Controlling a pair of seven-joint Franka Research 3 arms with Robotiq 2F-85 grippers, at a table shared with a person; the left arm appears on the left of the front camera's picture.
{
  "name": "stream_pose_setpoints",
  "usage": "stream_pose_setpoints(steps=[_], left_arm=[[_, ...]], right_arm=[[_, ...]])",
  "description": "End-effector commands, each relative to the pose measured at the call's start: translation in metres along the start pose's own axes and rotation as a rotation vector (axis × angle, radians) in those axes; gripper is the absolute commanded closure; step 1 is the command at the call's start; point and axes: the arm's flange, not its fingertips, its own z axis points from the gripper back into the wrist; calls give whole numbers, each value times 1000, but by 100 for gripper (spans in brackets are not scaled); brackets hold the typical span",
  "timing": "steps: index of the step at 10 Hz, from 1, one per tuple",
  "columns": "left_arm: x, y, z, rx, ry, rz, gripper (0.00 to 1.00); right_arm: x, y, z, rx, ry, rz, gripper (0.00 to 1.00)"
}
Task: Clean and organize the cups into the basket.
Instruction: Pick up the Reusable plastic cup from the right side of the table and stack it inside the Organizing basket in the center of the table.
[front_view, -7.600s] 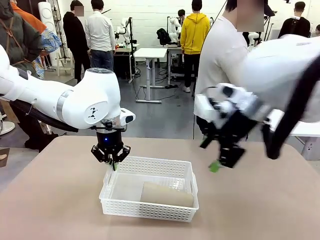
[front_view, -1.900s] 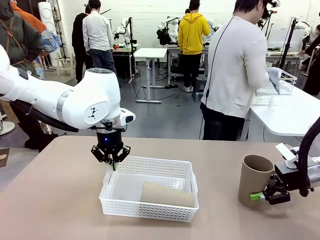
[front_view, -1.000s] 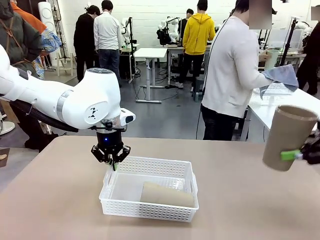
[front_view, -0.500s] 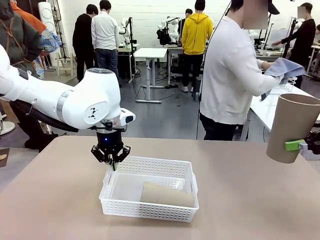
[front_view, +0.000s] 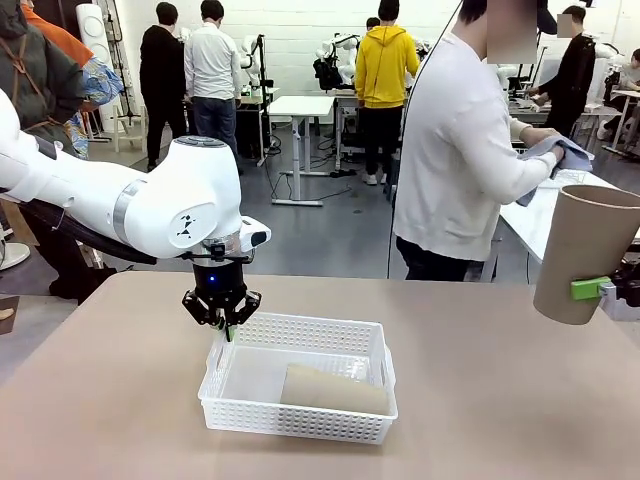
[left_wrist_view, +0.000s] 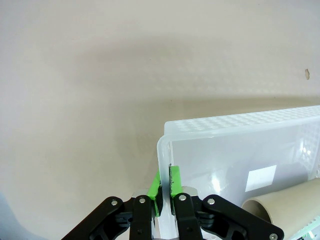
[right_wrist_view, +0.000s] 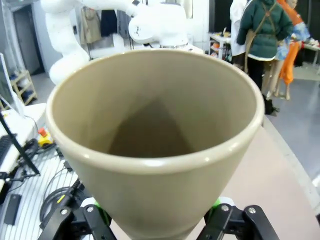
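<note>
I looked at the basket (front_view: 300, 415) first. One brown cup, the lying cup (front_view: 335, 388), was on its side inside it, in the near right part. So I judged that one cup was done.

My left gripper (front_view: 222, 320) was at the far left corner of the basket. Its two green pads were together, pinched on the thin white wall of the basket there. From the left wrist camera I saw that wall run right between the pads. I think it was holding the basket so it could not slide.

My right gripper (front_view: 585, 290) was far to the right of the basket and higher than it. It was clamped on a second brown cup, the held cup (front_view: 585, 250), up in the air over the table (front_view: 480, 400). The held cup was mouth up and leaned a little. From the right wrist camera I looked straight into it. It looked empty inside, with a pad on each side of its lower part.

A person (front_view: 460, 150) stood past the far side of the basket, off to the right, turned away and holding a cloth (front_view: 555, 152).

So I judged the job was partway done. What was left was to bring the held cup over the basket, lay it down beside the lying cup, and let go. The basket had room on its left side for it. Any other cup would come after that.
</note>
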Motion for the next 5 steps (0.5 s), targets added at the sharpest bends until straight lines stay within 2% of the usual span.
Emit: stream_pose_setpoints(steps=[1, 3, 5], left_arm=[[0, -1, 2, 0, -6, -1, 100], [0, -1, 2, 0, -6, -1, 100], [0, -1, 2, 0, -6, -1, 100]], right_arm=[[79, -12, -34, 21, 210, 21, 19], [136, -37, -86, 62, 384, -6, 19], [165, -63, -148, 105, 552, -58, 19]])
